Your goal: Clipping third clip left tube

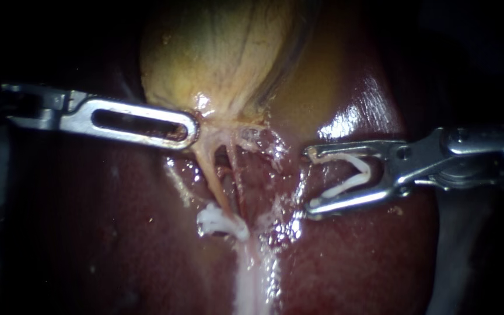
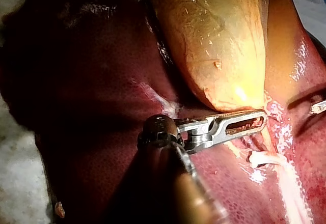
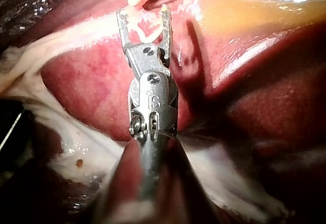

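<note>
Right instrument [image 1: 312, 182]: jaws wide apart, cradling 1 open white clip [image 1: 351, 175] with a leg against each jaw, well clear at 3 o'clock of the left tube [image 1: 210, 172]. Left instrument [image 1: 192, 128]: jaws together, clamped on the neck of the gallbladder [image 1: 223, 52] at 11 o'clock of that tube.

Step judged: approach, clip not yet placed. The next move calls for carrying the open jaws toward 9 o'clock to straddle the left tube, on the 12 o'clock side of the white clip mass [image 1: 220, 221], before closing.

Count: 2 instruments, 1 loaded clip, 2 tubes (thinner second tube [image 1: 235, 175] just at 3 o'clock), 1 gallbladder, 1 liver [image 1: 368, 262]. I cannot split the mass into separate clips.
</note>
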